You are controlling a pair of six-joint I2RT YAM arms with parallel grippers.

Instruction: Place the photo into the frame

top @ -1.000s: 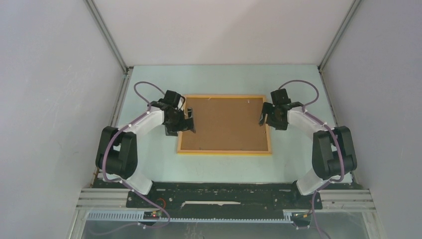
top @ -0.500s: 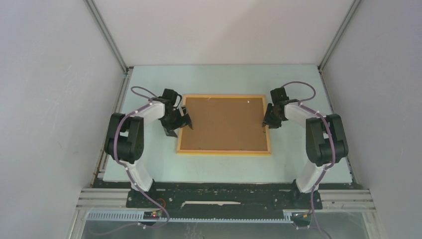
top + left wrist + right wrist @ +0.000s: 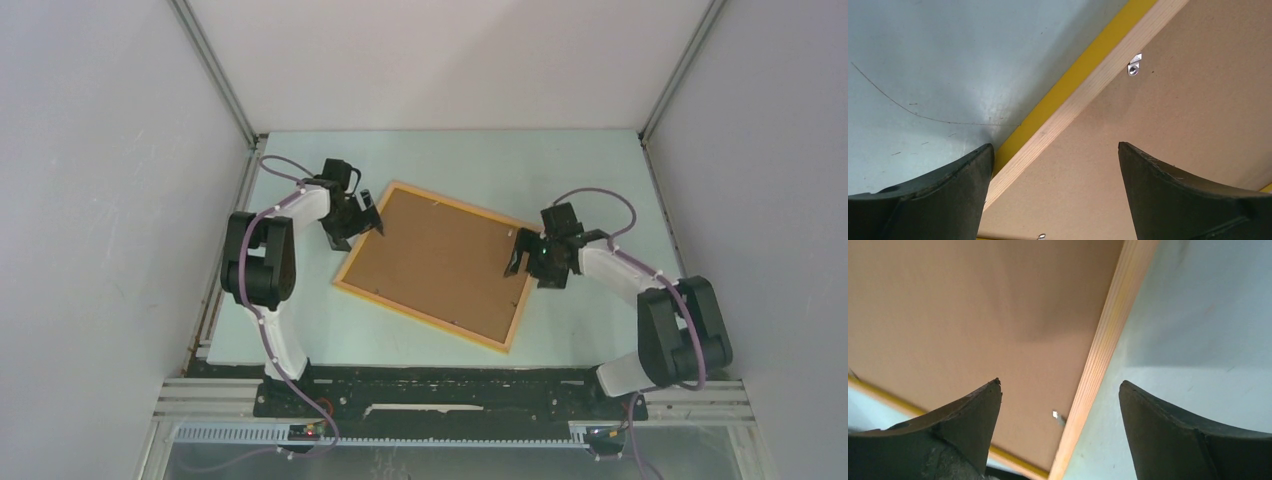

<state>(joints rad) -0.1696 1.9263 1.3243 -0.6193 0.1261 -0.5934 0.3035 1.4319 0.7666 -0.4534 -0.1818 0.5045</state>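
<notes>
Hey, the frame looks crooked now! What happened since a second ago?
The frame turned clockwise, seen from above, and now lies slanted on the table. The left gripper moved slightly toward the far edge, the right gripper toward the near edge. Both are open, straddling its rails. The brown backing board still fills the frame.

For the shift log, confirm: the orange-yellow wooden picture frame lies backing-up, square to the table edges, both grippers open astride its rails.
Not square: the top external view shows the orange-yellow wooden picture frame skewed on the pale green table. The rest holds: brown fibreboard backing up, left gripper and right gripper open astride its rails.
</notes>
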